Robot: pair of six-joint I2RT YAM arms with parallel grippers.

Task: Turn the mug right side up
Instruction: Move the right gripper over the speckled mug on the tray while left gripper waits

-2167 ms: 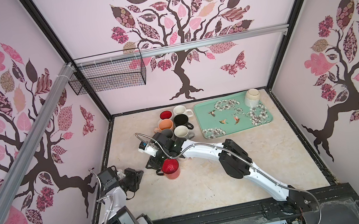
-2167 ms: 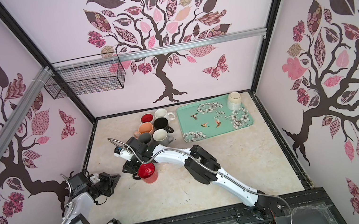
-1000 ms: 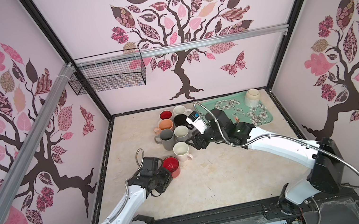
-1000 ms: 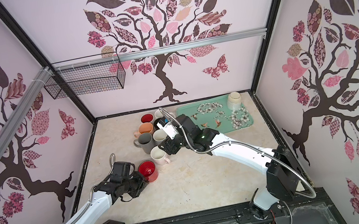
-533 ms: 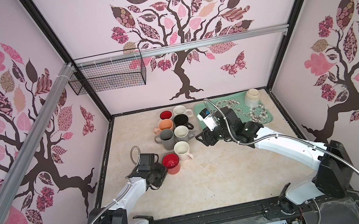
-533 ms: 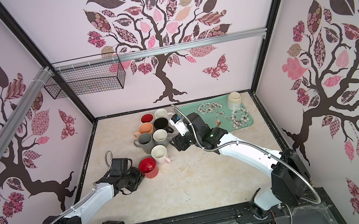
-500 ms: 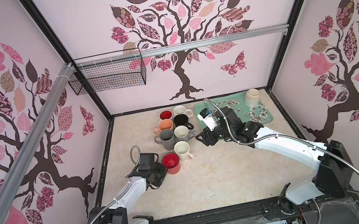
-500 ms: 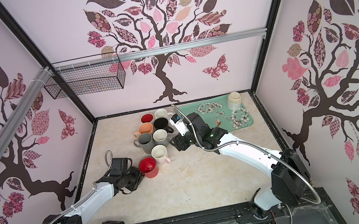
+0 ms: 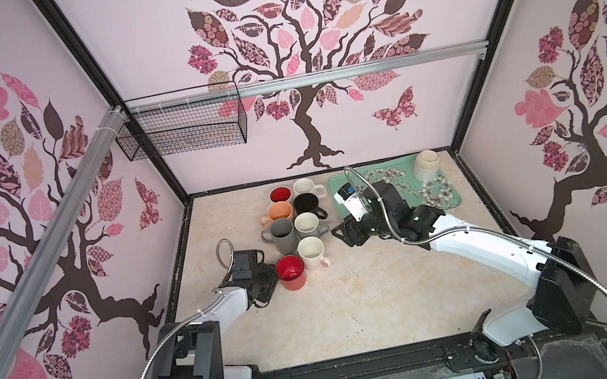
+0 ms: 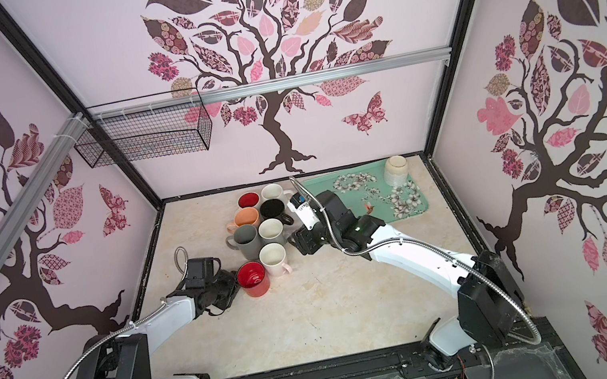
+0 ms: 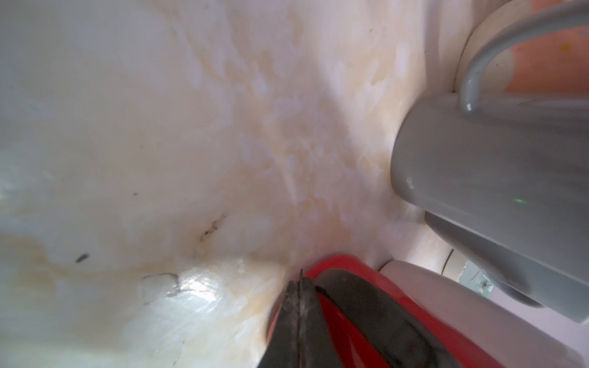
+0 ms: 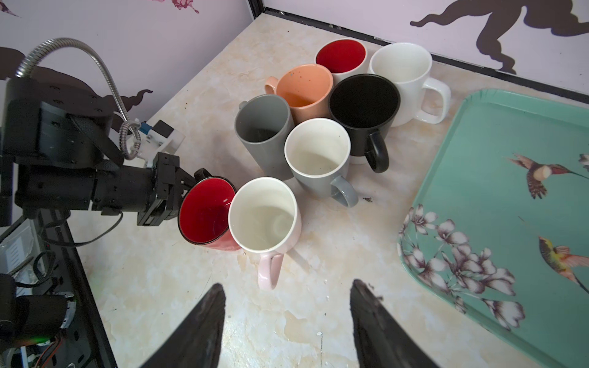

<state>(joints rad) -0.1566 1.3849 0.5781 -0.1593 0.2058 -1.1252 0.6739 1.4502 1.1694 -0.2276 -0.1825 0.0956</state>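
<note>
While eight mugs (image 9: 307, 225) stand mouth-up in a cluster on the tabletop (image 9: 356, 307), the cream mug (image 9: 427, 165) on the teal tray (image 12: 478, 153) looks inverted, so its turn remains; the right jaws hang spread, empty, between cluster and tray; the left jaws are pressed together beside the near red mug (image 9: 291, 272).

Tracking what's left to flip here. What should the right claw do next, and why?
Probably swing the right claw toward the cream cup on the green tray: it looks bottom-up, while the clustered mugs all show open mouths, and this claw is open and empty.
</note>
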